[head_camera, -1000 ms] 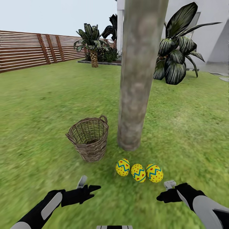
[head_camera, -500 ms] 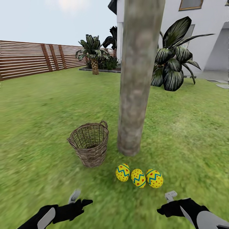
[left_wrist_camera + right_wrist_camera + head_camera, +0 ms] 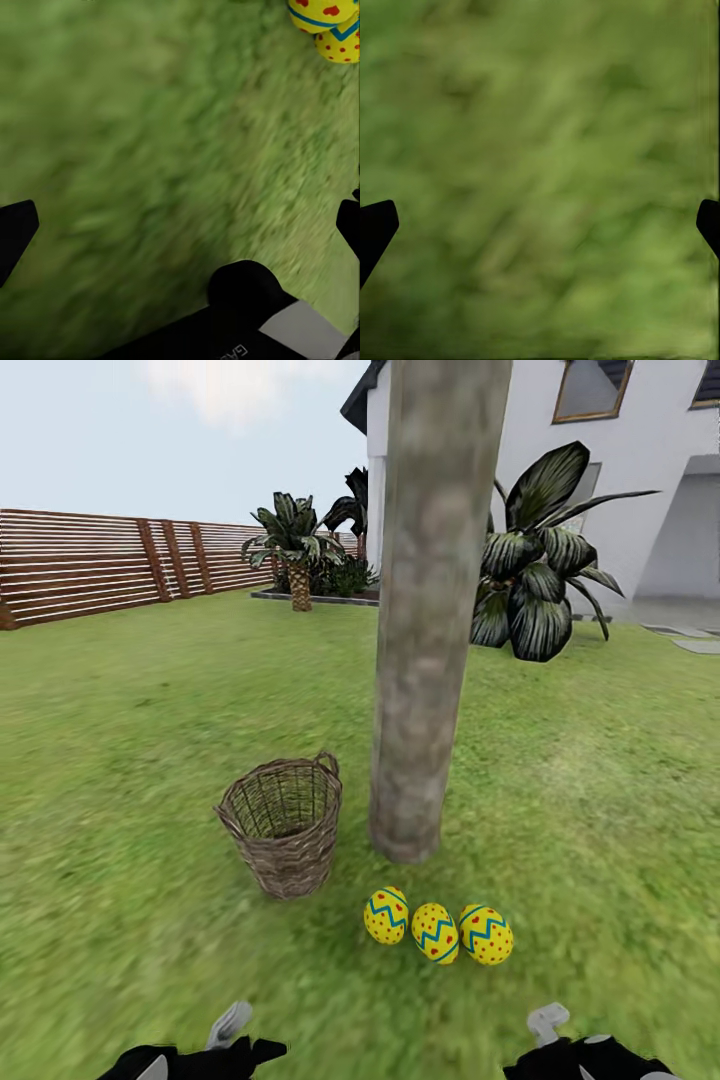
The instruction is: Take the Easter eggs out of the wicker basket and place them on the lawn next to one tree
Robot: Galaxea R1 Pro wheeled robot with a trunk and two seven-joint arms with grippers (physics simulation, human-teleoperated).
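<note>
3 Easter eggs (image 3: 437, 928) are lying on the lawn (image 3: 120, 780) just near the tree (image 3: 420, 660), right of the wicker basket (image 3: 283, 825). The left gripper (image 3: 180, 217) and right gripper (image 3: 540, 217) are both hanging spread wide, gripping nothing.

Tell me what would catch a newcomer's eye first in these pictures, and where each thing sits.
The three Easter eggs, bright yellow with red dots and blue zigzags, lie in a row on the lawn just in front of the foot of the tree, whose thick grey-brown trunk rises up the middle of the head view. To the trunk's left stands the wicker basket, upright on the grass, with no egg visible inside.
</note>
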